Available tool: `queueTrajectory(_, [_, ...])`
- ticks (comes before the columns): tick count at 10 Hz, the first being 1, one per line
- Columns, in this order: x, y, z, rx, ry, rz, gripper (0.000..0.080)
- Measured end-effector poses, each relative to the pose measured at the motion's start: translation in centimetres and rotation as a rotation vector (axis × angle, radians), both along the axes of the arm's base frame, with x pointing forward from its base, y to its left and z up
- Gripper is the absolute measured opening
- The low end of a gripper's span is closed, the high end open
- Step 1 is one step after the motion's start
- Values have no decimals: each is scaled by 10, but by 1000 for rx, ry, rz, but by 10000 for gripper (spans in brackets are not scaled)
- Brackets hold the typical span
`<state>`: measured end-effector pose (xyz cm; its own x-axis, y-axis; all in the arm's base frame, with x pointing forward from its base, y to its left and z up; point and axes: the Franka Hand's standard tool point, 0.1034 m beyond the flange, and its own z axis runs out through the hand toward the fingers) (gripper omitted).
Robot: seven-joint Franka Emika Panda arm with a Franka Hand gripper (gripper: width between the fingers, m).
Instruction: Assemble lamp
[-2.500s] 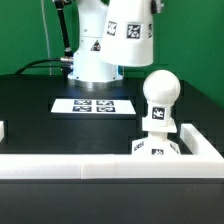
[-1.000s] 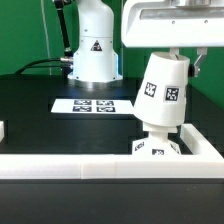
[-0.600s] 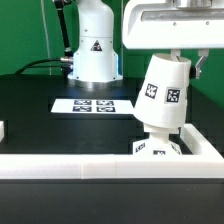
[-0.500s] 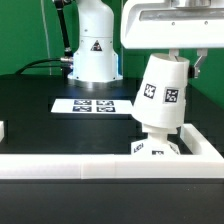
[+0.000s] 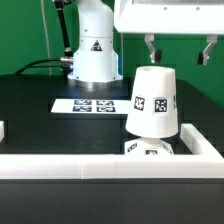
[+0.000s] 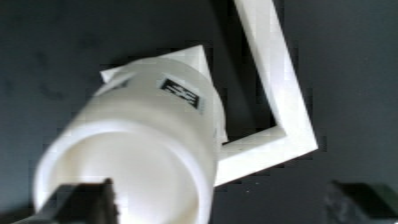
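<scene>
The white cone-shaped lamp shade stands upright over the bulb, which is hidden inside it. It rests on the square lamp base, whose tagged front edge shows beneath it. My gripper hangs above the shade, open and empty, with its dark fingers clear of the shade's top. In the wrist view the shade fills the lower part of the picture, offset toward one finger of my gripper. A corner of the base shows beyond the shade.
A white wall runs along the front and turns back at the exterior view's right; it also shows in the wrist view. The marker board lies on the black table. The white robot pedestal stands behind.
My gripper held the shade tilted above the base. It has let go; the shade has dropped and now stands upright on the base.
</scene>
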<state>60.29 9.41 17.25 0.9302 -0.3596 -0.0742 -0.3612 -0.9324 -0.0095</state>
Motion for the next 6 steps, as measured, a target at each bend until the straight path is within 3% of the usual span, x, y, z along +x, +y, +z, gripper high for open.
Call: queueTrajectory(6, [-11, 5, -15, -13, -14, -6, 699])
